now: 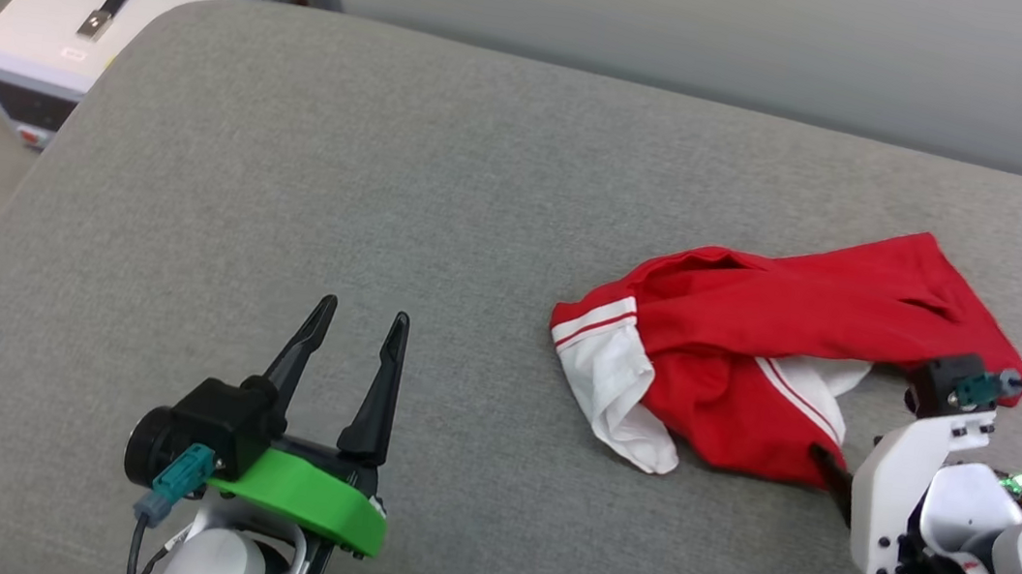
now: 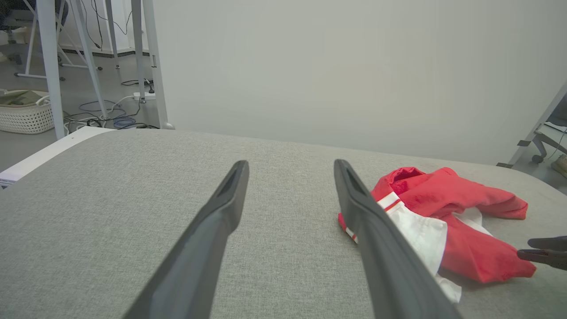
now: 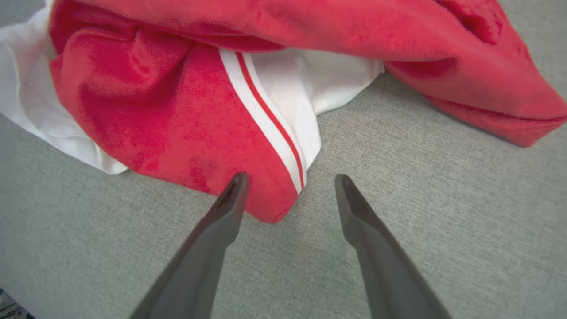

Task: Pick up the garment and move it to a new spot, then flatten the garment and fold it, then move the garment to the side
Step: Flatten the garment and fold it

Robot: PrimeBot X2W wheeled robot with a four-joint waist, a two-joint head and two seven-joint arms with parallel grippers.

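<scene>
A grey fabric-covered tabletop (image 1: 287, 201) is seen in the head view, with the garment (image 1: 756, 356) crumpled on its right part. The left claw (image 1: 365, 310) is held wide open and empty, well apart from it. In the left wrist view, the garment is seen right of the spread fingers (image 2: 208, 230). In the right wrist view, the right claw (image 3: 291, 177) is spread wide at the garment's near corner, with nothing gripped.

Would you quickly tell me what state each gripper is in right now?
Left gripper: open, holding nothing.
Right gripper: open, fingertips at the edge of the garment, not gripping it.
</scene>
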